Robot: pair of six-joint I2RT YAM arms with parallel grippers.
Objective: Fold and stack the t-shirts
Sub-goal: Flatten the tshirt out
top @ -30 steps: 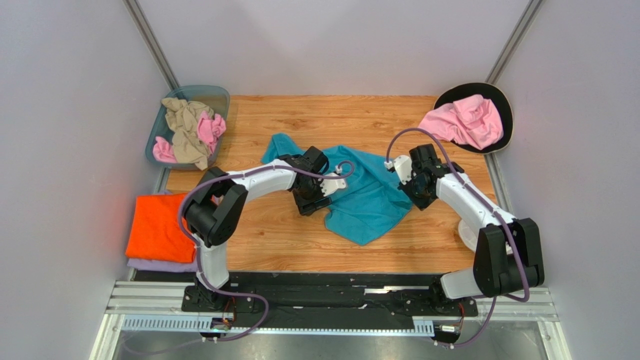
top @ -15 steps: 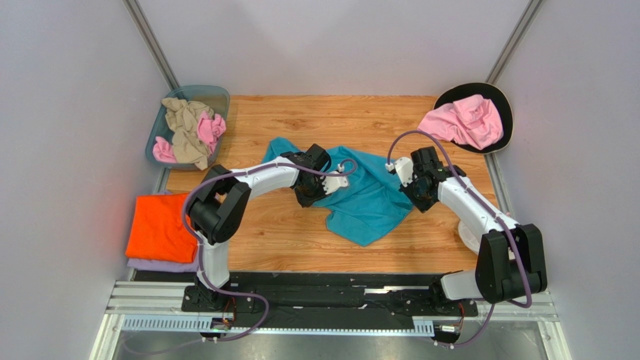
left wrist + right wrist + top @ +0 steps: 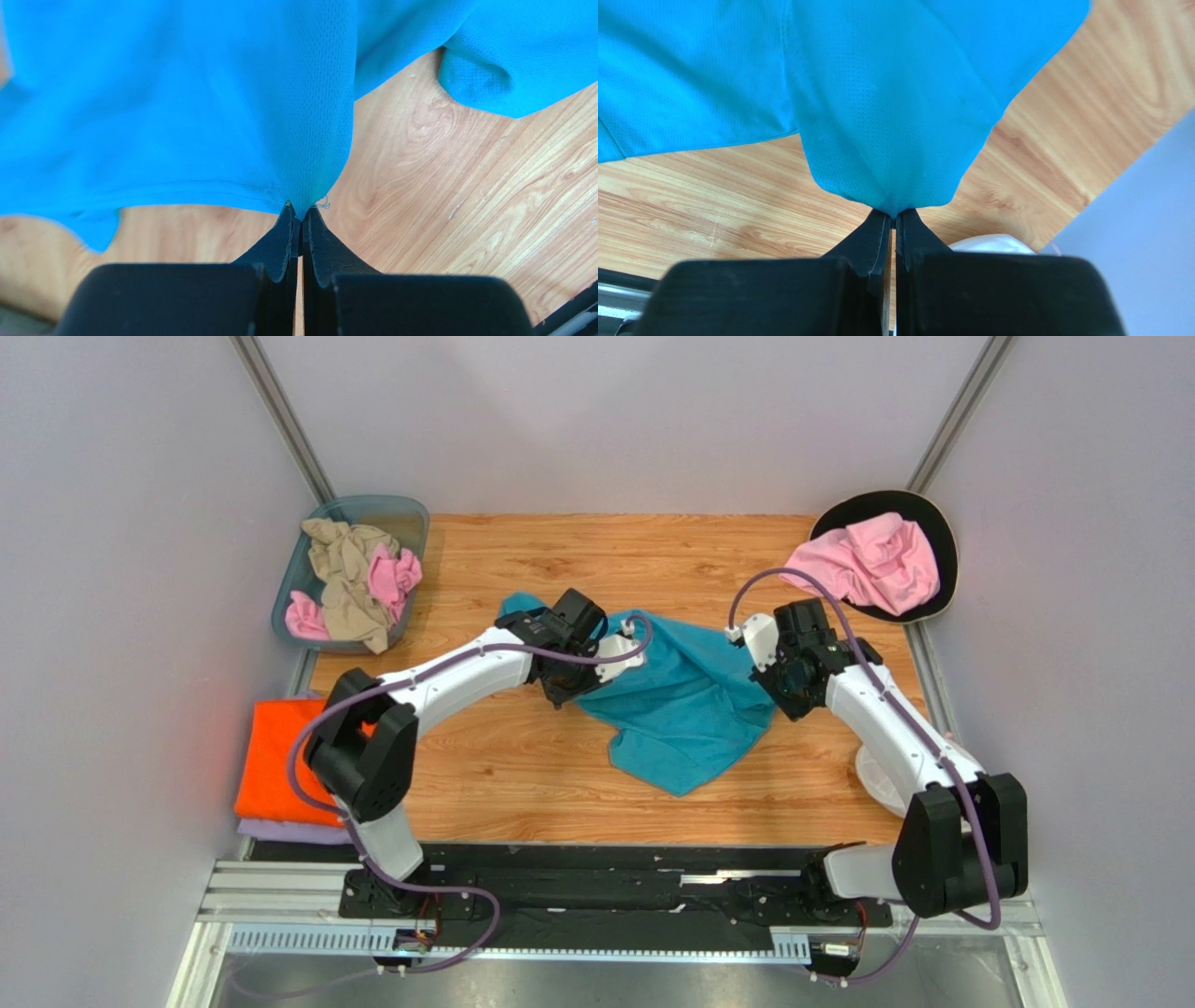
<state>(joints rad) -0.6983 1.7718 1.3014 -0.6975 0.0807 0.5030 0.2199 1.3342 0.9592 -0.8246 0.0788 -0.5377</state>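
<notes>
Two pinches hold the teal t-shirt (image 3: 687,707), crumpled mid-frame on the desk (image 3: 477,784): left gripper (image 3: 302,218) clamped on its hem, right gripper (image 3: 894,213) on a bunched fold.

Nothing here can be read. The teal t-shirt (image 3: 687,714) is plain cloth with no print, and the wooden counter (image 3: 491,784) carries no label, brand or number that I can make out.
</notes>
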